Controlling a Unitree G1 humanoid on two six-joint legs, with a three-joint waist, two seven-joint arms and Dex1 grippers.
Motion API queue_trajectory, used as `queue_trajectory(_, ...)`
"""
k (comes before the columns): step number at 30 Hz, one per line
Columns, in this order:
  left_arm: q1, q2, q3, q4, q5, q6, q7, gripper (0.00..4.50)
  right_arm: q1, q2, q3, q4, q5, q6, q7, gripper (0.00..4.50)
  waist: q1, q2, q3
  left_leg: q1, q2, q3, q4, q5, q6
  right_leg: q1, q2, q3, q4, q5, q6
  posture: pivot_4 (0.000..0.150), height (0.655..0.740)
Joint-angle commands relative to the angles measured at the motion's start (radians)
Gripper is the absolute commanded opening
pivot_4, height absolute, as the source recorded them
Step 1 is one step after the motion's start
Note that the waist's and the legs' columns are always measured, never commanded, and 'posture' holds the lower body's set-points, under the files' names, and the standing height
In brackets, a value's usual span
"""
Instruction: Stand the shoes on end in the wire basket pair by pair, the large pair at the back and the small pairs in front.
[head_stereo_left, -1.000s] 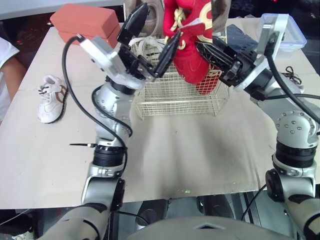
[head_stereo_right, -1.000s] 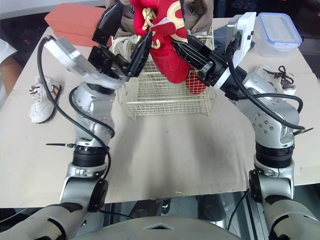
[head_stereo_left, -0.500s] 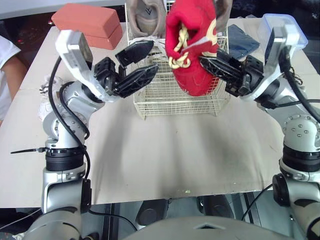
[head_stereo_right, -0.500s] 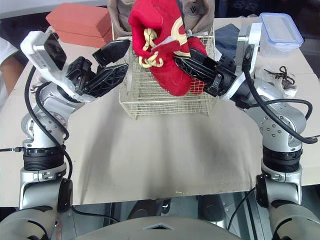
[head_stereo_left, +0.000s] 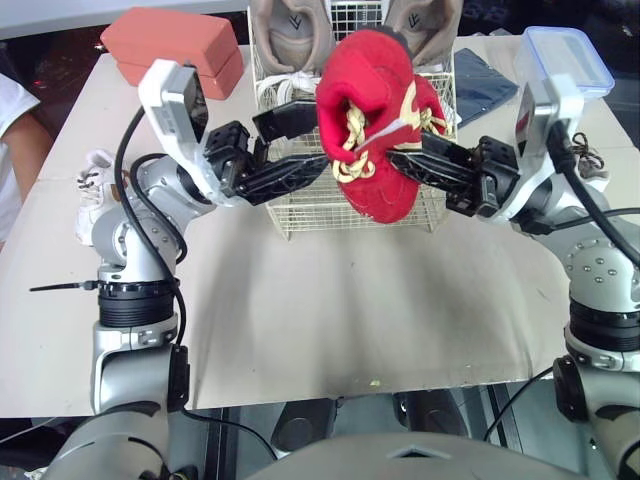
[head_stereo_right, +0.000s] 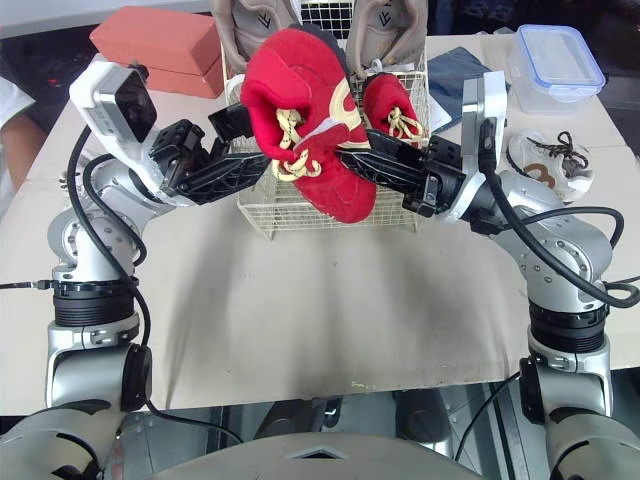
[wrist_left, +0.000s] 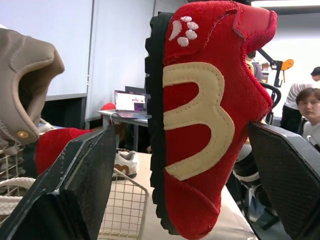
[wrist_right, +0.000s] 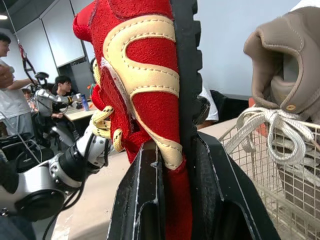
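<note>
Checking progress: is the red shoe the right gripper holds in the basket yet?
Out: the right gripper holds the red shoe in the air, outside the wire basket.

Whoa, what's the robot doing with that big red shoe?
The robot's right gripper holds one red shoe in its fingers, lifted up by the front of the wire basket. The left gripper is open, with a finger on each side of the shoe, not touching it. The big tan pair already stands at the back of the basket, and the other red shoe is inside at the front. A white shoe lies on the table.
</note>
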Motion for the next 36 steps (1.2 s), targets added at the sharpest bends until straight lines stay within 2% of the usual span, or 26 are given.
queue_trajectory(1, -0.033, 0.003, 0.002, 0.002, 0.005, 0.017, -0.032, 4.47, -0.005, -0.006, 0.016, -0.071, 0.041, 0.006, 0.032, 0.14, -0.001, 0.000, 0.000, 0.000, 0.000, 0.000, 0.000, 0.000, 0.000, 0.000, 0.000, 0.000, 0.000, 0.000, 0.000, 0.150, 0.7400)
queue_trajectory(8, -0.042, 0.006, -0.007, 0.001, 0.003, 0.068, -0.090, 4.47, -0.012, -0.003, 0.026, -0.093, 0.060, 0.021, 0.016, 0.14, 0.000, 0.000, 0.000, 0.000, 0.000, 0.000, 0.000, 0.000, 0.000, 0.000, 0.000, 0.000, 0.000, 0.000, 0.000, 0.150, 0.7400)
queue_trajectory(10, -0.047, -0.002, -0.009, 0.003, 0.000, 0.079, -0.099, 3.95, -0.015, 0.001, 0.030, -0.096, 0.060, 0.023, 0.007, 0.14, 0.000, 0.000, 0.000, 0.000, 0.000, 0.000, 0.000, 0.000, 0.000, 0.000, 0.000, 0.000, 0.000, 0.000, 0.000, 0.150, 0.7400)
queue_trajectory(12, -0.047, -0.005, -0.010, 0.001, -0.005, 0.094, -0.108, 3.21, -0.017, 0.003, 0.032, -0.097, 0.061, 0.023, 0.000, 0.14, 0.001, 0.000, 0.000, 0.000, 0.000, 0.000, 0.000, 0.000, 0.000, 0.000, 0.000, 0.000, 0.000, 0.000, 0.000, 0.150, 0.7400)
queue_trajectory(16, -0.045, -0.009, -0.010, -0.009, 0.000, 0.102, -0.117, 1.37, -0.021, 0.003, 0.030, -0.096, 0.064, 0.025, -0.008, 0.14, -0.001, 0.000, 0.000, 0.000, 0.000, 0.000, 0.000, 0.000, 0.000, 0.000, 0.000, 0.000, 0.000, 0.000, 0.000, 0.150, 0.7400)
queue_trajectory(19, -0.041, -0.013, -0.005, -0.014, 0.007, 0.099, -0.111, 0.50, -0.024, 0.003, 0.025, -0.092, 0.072, 0.033, -0.014, 0.14, 0.000, 0.000, 0.000, 0.000, 0.000, 0.000, 0.000, 0.000, 0.000, 0.000, 0.000, 0.000, 0.000, 0.000, 0.000, 0.150, 0.7400)
queue_trajectory(21, -0.041, -0.017, 0.000, -0.013, 0.015, 0.090, -0.104, 0.41, -0.028, 0.001, 0.023, -0.086, 0.081, 0.046, -0.022, 0.14, 0.000, 0.000, 0.000, 0.000, 0.000, 0.000, 0.000, 0.000, 0.000, 0.000, 0.000, 0.000, 0.000, 0.000, 0.000, 0.150, 0.7400)
queue_trajectory(23, -0.038, -0.024, 0.015, -0.011, 0.035, 0.071, -0.068, 0.41, -0.031, -0.003, 0.015, -0.074, 0.075, 0.049, -0.036, 1.13, 0.000, 0.000, 0.000, 0.000, 0.000, 0.000, 0.000, 0.000, 0.000, 0.000, 0.000, 0.000, 0.000, 0.000, 0.000, 0.150, 0.7400)
queue_trajectory(24, -0.038, -0.030, 0.023, -0.008, 0.048, 0.058, -0.050, 0.40, -0.031, -0.008, 0.010, -0.069, 0.059, 0.041, -0.040, 1.25, 0.000, 0.000, 0.000, 0.000, 0.000, 0.000, 0.000, 0.000, 0.000, 0.000, 0.000, 0.000, 0.000, 0.000, 0.000, 0.150, 0.7400)
queue_trajectory(25, -0.037, -0.036, 0.036, -0.005, 0.057, 0.045, -0.026, 0.40, -0.028, -0.013, -0.001, -0.064, 0.041, 0.028, -0.049, 1.92, 0.000, 0.000, 0.000, 0.000, 0.000, 0.000, 0.000, 0.000, 0.000, 0.000, 0.000, 0.000, 0.000, 0.000, 0.000, 0.150, 0.7400)
queue_trajectory(27, -0.034, -0.043, 0.064, -0.007, 0.065, 0.022, 0.004, 0.40, -0.019, -0.027, -0.016, -0.061, -0.013, -0.008, -0.065, 2.77, 0.001, 0.000, 0.000, 0.000, 0.000, 0.000, 0.000, 0.000, 0.000, 0.000, 0.000, 0.000, 0.000, 0.000, 0.000, 0.150, 0.7400)
queue_trajectory(30, -0.035, -0.058, 0.107, -0.008, 0.080, -0.028, 0.057, 0.40, 0.008, -0.066, -0.036, -0.062, -0.031, -0.021, -0.038, 4.40, 0.002, 0.000, 0.000, 0.000, 0.000, 0.000, 0.000, 0.000, 0.000, 0.000, 0.000, 0.000, 0.000, 0.000, 0.000, 0.150, 0.7400)
queue_trajectory(36, -0.044, -0.082, 0.185, -0.015, 0.136, -0.176, 0.152, 0.40, 0.077, -0.097, -0.091, -0.069, -0.109, -0.142, -0.007, 4.47, 0.003, 0.000, 0.000, 0.000, 0.000, 0.000, 0.000, 0.000, 0.000, 0.000, 0.000, 0.000, -0.001, 0.000, 0.000, 0.150, 0.7400)
